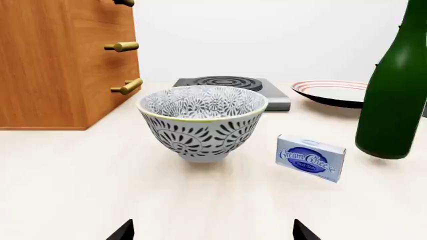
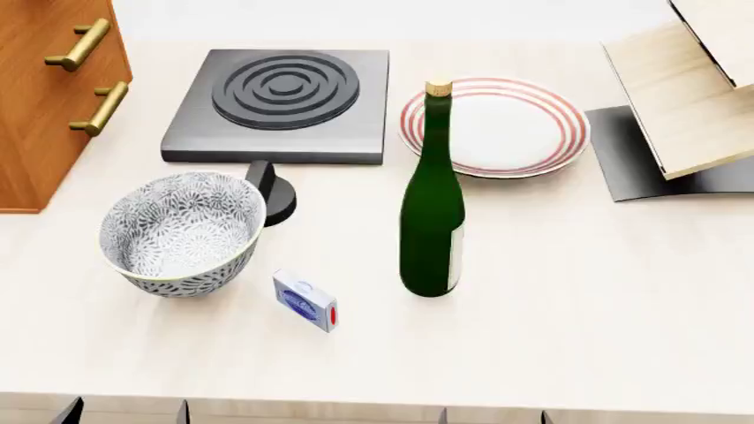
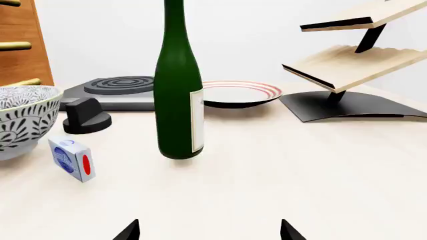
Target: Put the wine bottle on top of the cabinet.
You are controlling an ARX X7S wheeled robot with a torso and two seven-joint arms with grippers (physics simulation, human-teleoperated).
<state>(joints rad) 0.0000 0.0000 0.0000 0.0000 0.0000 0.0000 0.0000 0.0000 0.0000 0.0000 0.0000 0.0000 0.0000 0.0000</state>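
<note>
- The wine bottle point(image 2: 432, 212) stands upright mid-frame on the table point(image 2: 589, 291), untouched.
- The cabinet point(image 2: 48, 97) fills the upper left.
- Left gripper point(image 1: 212, 231) and right gripper point(image 3: 209, 231): fingers spread, released, holding nothing.

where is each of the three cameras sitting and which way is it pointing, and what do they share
Head view: high above the near table edge, looking forward and down on the wine bottle, bowl, burner and plate; no arm shows clearly.
Left wrist view: low over the table, facing the bowl, the cabinet beside it; only the left tool tips show, spread apart.
Right wrist view: low, facing the wine bottle, the rack behind; only the right tool tips show, spread apart.
Shared: bottle, bowl and cream cheese box appear in all three.
</note>
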